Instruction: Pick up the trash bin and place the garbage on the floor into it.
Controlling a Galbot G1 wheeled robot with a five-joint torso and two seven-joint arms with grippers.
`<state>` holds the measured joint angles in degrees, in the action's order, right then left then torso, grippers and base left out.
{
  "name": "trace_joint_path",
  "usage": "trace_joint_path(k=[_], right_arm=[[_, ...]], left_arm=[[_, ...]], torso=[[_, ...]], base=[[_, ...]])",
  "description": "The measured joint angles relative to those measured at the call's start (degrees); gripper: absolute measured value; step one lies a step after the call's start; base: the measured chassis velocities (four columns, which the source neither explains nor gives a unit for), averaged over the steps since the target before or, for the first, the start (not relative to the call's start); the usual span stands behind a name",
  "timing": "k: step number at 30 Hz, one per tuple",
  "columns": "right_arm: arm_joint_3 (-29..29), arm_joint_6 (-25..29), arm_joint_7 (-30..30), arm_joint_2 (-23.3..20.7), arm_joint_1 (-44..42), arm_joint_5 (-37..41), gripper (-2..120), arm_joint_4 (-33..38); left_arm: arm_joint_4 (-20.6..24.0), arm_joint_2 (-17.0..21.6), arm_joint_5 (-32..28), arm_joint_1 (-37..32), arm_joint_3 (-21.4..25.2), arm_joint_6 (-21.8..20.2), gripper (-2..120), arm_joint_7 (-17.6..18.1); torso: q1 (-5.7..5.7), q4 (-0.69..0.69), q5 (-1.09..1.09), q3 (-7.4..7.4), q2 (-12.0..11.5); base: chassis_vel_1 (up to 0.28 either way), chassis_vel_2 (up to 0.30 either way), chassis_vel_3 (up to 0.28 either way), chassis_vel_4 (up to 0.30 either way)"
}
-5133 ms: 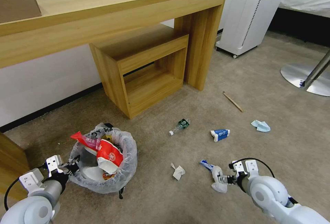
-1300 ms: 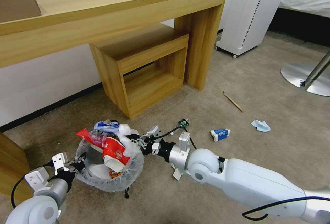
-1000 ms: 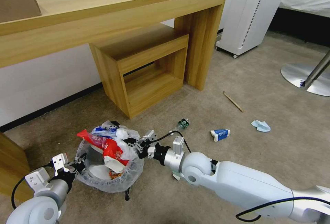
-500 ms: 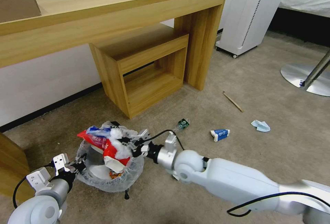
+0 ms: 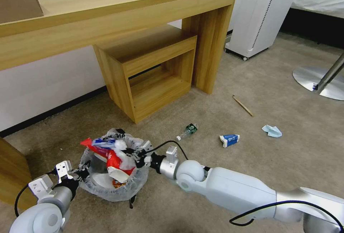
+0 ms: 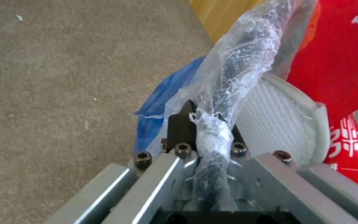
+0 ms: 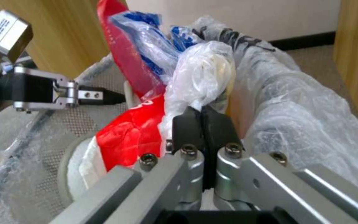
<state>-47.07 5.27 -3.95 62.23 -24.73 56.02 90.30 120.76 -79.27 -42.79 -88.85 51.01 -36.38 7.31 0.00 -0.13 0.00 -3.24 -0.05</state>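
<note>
A robot leans over a beige carpeted floor (image 5: 200, 197) beside a wooden desk (image 5: 118, 7). The one bin (image 5: 138, 178), black and lined with a crinkly clear bag, is near the robot's left side, already heaped with a red bag (image 5: 116, 158) and a white slipper (image 5: 98, 179). The left gripper (image 5: 83, 172) is at the bin's near-left rim, its pads pressed together on the bag-covered rim, which the left wrist view shows clamped between them (image 6: 206, 130). The right gripper (image 5: 133, 154) reaches across from the right, over the bin's mouth; the right wrist view shows its pads (image 7: 187, 127) closed on a tail of a crumpled white plastic wrapper (image 7: 204, 74) that stands up just ahead of them, above the red bag and inside the rim. So the wrapper is directly over the opening, with the bin's inside below and slightly beyond the claw; letting go here would likely drop it onto the pile, though the heap is high and it could slide off. On the carpet, to the right of the bin and nearer the right arm, four pieces are in sight: one small green-labelled bottle (image 5: 187, 131), lying with its cap toward the bin; one blue-and-white carton (image 5: 229, 140); one pale blue mask (image 5: 272, 131); and one wooden stick (image 5: 242, 105), lying at a slant farthest back.
</note>
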Motion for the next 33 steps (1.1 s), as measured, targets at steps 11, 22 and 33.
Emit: trace_joint_path(k=[11, 22, 33], right_arm=[[1.06, -0.82, 0.52, -1.58, -0.04, 0.24, 35, 2.77], [1.05, -0.62, -0.08, -2.54, 0.64, 0.38, 75, 4.89], [5.56, 3.4, -2.87, -3.08, -0.94, 1.29, 100, 9.58]], left_arm=[[-0.06, -0.4, 0.27, 0.09, -0.25, 0.01, 0, -0.11], [0.58, -0.26, 0.3, -0.33, -0.09, 0.01, 0, -0.13], [0.64, -0.57, 0.79, -0.4, -0.43, 0.01, 0, -0.12]], torso=[[0.0, 0.01, 0.01, 0.0, 0.0], [0.0, 0.01, 0.0, 0.0, 0.0], [0.0, 0.02, 0.01, 0.0, 0.0]], base=[[0.0, 0.0, 0.0, 0.0], [0.0, 0.0, 0.0, 0.0], [0.0, 0.0, 0.0, 0.0]])
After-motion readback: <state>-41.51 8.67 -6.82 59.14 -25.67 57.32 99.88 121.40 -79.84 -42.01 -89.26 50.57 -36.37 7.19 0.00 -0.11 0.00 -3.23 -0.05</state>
